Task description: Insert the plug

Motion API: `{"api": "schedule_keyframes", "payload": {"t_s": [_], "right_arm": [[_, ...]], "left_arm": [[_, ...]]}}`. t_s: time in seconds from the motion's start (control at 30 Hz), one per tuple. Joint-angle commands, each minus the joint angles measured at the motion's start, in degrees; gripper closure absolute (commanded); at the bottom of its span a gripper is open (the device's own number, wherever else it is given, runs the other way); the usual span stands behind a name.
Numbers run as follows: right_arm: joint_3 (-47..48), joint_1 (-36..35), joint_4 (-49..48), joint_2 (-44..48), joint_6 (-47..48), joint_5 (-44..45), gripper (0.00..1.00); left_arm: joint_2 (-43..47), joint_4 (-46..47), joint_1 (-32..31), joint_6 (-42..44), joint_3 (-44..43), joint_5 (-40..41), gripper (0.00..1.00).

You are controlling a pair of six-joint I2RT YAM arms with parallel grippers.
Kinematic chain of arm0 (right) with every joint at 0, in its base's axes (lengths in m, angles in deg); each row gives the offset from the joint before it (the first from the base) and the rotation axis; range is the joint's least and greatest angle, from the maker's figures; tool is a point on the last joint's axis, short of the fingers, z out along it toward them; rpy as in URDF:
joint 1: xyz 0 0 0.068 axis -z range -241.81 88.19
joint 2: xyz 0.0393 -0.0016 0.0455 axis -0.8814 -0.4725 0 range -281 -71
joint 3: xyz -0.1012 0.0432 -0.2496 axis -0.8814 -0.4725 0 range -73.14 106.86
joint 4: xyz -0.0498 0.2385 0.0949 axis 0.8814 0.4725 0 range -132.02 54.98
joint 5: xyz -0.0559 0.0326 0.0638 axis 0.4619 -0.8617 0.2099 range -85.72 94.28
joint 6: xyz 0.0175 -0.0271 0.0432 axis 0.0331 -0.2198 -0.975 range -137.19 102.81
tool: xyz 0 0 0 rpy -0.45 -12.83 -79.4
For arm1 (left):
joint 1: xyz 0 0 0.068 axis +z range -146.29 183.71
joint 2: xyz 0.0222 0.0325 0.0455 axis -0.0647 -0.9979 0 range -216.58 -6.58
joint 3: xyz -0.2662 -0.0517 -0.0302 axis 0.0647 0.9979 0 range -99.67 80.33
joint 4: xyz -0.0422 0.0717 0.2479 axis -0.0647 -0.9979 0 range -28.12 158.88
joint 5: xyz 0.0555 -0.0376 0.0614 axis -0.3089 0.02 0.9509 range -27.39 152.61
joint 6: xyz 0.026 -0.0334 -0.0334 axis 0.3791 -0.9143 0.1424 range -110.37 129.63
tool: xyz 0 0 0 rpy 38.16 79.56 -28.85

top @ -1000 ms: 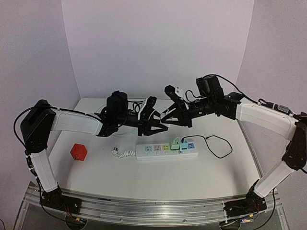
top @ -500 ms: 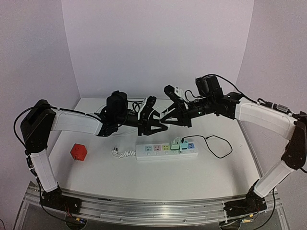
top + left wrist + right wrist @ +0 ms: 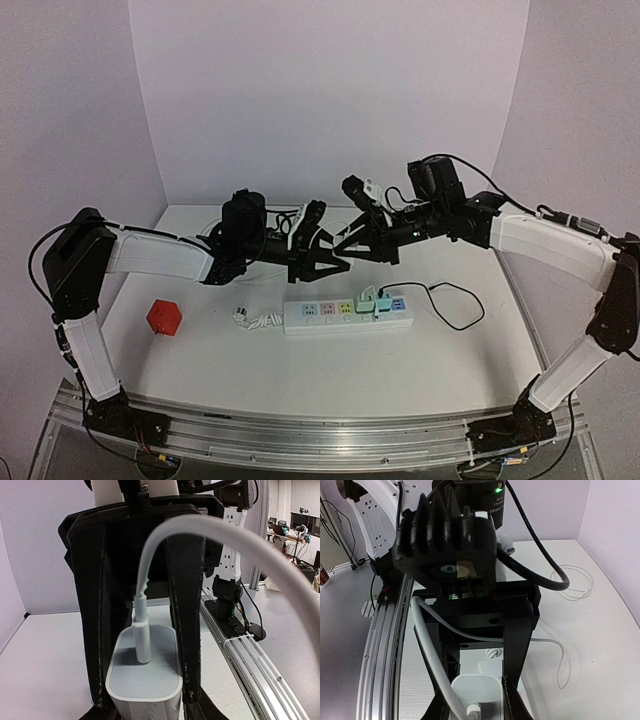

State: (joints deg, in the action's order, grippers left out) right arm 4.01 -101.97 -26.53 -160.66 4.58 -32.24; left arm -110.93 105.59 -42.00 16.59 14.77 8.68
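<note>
Plug (image 3: 145, 672), a white block with a white cable (image 3: 142, 570) going into its top face, is up in the air over the middle of the worktop (image 3: 300, 370), just far of the strip (image 3: 347, 314). It is not in any socket. The two arms meet there tip to tip. The left fingers (image 3: 320, 262) reach in from the left and the right fingers (image 3: 365, 243) from the right. Both wrist views show the plug wedged between black fingers that touch its two sides, so both pairs are closed on it. In the top view the fingers hide the plug.

The strip lies flat, long side left to right, with a green adapter and a black cable (image 3: 455, 300) at its right end. A red cube (image 3: 164, 317) sits well apart to the left.
</note>
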Motion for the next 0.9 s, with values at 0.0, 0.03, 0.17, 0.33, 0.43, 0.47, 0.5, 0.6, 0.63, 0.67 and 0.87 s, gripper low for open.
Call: {"api": "schedule_keyframes", "payload": {"t_s": [0.0,0.03,0.17,0.33,0.43,0.47,0.5,0.6,0.63,0.67,0.87], "right_arm": [[-0.2,-0.1,-1.0,2.7,-0.1,0.5,1.0],[-0.2,-0.1,-1.0,2.8,-0.1,0.5,1.0],[-0.3,-0.1,-1.0,3.2,-0.2,0.5,1.0],[-0.9,-0.1,-0.1,3.5,0.8,2.0,1.0],[-1.9,0.0,0.8,3.9,1.7,3.6,1.0],[-2.2,-0.1,0.9,4.1,1.8,3.8,1.0],[-2.4,-0.1,1.0,4.2,1.7,4.0,1.0],[-2.2,0.1,1.2,4.3,1.5,4.3,1.0],[-2.1,0.1,1.2,4.3,1.5,4.4,1.0],[-1.9,0.1,1.3,4.2,1.5,4.4,1.0],[-0.6,0.0,2.1,3.6,1.7,4.3,1.0]], "left_arm": [[2.4,3.2,0.2,0.0,-0.1,-0.4,1.0],[2.6,3.4,0.2,0.2,0.1,-0.6,1.0],[3.4,3.5,0.4,1.4,1.2,-0.5,1.0],[4.6,3.4,2.3,0.3,2.0,-0.6,0.97],[5.5,2.4,4.1,0.3,2.2,-2.5,0.9],[5.9,1.6,4.8,0.8,2.3,-3.2,0.86],[6.4,0.6,5.2,1.7,2.4,-3.9,0.81],[7.9,-3.7,5.8,6.6,2.9,-6.0,0.54],[8.4,-5.0,5.8,8.2,3.1,-6.6,0.45],[8.9,-5.8,5.9,9.6,3.4,-6.9,0.38],[10.9,-8.6,6.1,13.2,3.9,-8.2,0.29]]}}
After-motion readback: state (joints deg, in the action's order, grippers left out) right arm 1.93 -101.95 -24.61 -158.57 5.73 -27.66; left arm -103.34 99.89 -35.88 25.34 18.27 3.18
